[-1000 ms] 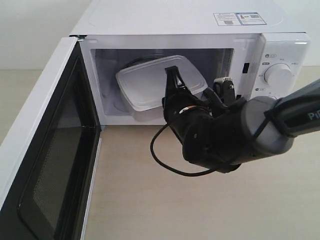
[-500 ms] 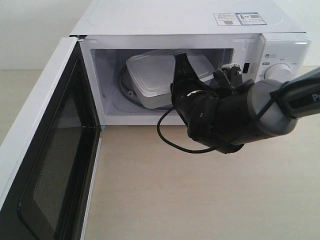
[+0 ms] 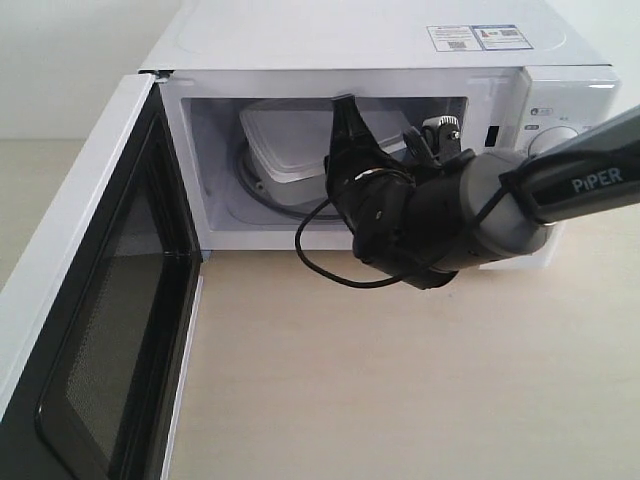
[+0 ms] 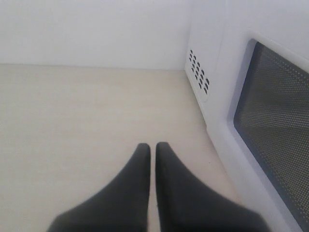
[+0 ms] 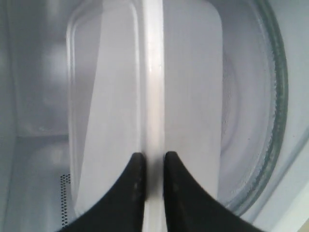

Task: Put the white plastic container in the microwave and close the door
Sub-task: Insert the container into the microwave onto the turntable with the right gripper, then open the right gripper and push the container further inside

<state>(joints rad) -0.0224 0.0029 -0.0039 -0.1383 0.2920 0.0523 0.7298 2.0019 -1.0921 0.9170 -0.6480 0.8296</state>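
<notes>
The white plastic container [image 3: 285, 145] is inside the white microwave [image 3: 350, 60], tilted over the glass turntable [image 3: 262, 196]. My right gripper [image 3: 345, 110] reaches into the cavity and is shut on the container's rim [image 5: 153, 96], which runs between its black fingers [image 5: 133, 188]. The right wrist view shows the container [image 5: 106, 116] and the turntable's edge [image 5: 277, 111] beside it. The door [image 3: 95, 300] stands wide open on the left. My left gripper [image 4: 152, 147] is shut on nothing, above the table beside the door's window [image 4: 277, 125].
The light wooden table [image 3: 400, 380] stretches in front of the microwave. A black cable [image 3: 315, 262] loops down from the right arm's wrist. Two dials [image 3: 560, 140] sit on the microwave's right panel behind the right arm.
My right gripper has carried the container from the cavity's mouth deeper into the microwave and slightly left, over the turntable. The door has not moved.
</notes>
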